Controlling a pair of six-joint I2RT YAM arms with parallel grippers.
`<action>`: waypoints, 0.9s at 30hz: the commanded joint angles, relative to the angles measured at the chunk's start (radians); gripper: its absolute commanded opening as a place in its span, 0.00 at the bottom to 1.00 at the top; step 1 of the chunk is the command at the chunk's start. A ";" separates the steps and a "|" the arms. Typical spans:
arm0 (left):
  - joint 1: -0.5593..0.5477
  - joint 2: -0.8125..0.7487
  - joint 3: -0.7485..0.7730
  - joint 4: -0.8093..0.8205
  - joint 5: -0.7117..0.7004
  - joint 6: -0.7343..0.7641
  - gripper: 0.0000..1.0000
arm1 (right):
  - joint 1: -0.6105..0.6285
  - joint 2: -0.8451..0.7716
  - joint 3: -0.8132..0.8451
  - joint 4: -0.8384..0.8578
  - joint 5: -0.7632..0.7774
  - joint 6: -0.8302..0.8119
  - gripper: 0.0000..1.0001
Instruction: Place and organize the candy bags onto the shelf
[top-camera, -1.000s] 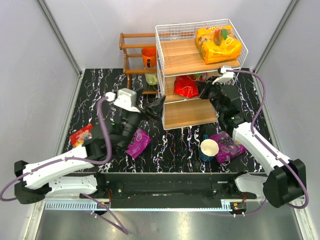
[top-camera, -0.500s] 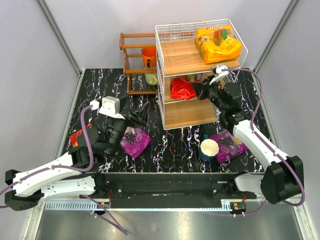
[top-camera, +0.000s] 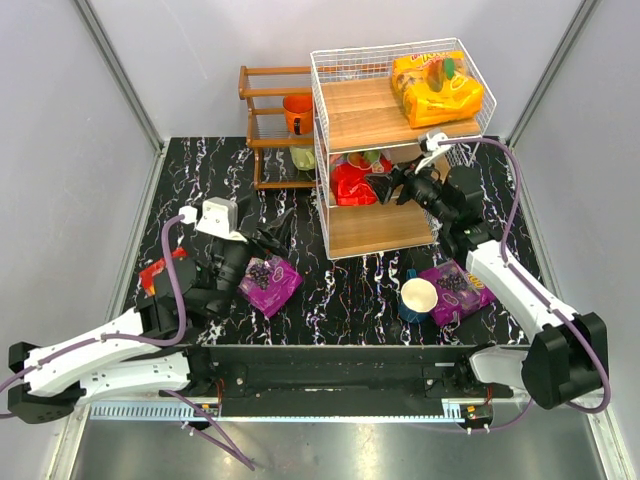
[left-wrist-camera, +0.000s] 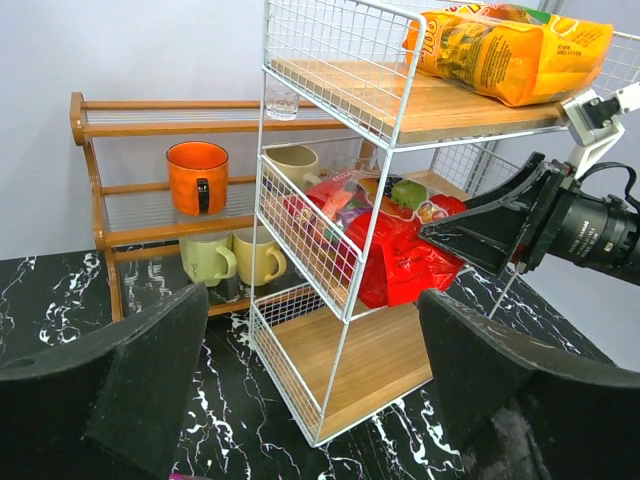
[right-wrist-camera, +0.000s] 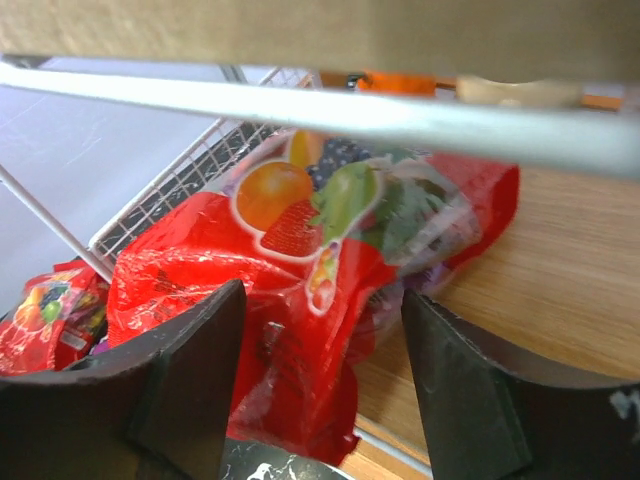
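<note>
From above, the shelf (top-camera: 360, 112) stands at upper centre. The orange-yellow bag (top-camera: 438, 88) lies on its top board and a red bag (top-camera: 350, 186) on the middle board. The right gripper (top-camera: 388, 188) reaches into that middle tier from the right, at the red bag. Lower left, the left gripper (top-camera: 275, 232) hangs over a purple bag (top-camera: 268, 282) lying on the table. A second red bag (top-camera: 160, 270) is at far left. A second purple bag (top-camera: 457, 287) lies lower right, beside the blue mug.

In the left wrist view, the left gripper (left-wrist-camera: 312, 310) has its fingers (left-wrist-camera: 130, 380) spread wide with nothing between them. The shelf fills the centre.

In the right wrist view, the right gripper (right-wrist-camera: 322, 300) is parted, one finger on each side of the red bag's near end. I cannot tell whether they touch it.
</note>
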 joint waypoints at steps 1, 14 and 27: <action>0.000 -0.023 -0.006 0.008 -0.028 -0.002 0.89 | 0.000 -0.097 -0.030 0.003 0.137 0.018 0.75; -0.001 -0.080 -0.035 -0.035 -0.048 -0.043 0.89 | 0.000 -0.206 -0.121 0.015 0.221 0.152 0.78; -0.001 -0.092 -0.060 -0.037 -0.059 -0.048 0.90 | 0.000 -0.177 -0.165 0.106 0.163 0.239 0.78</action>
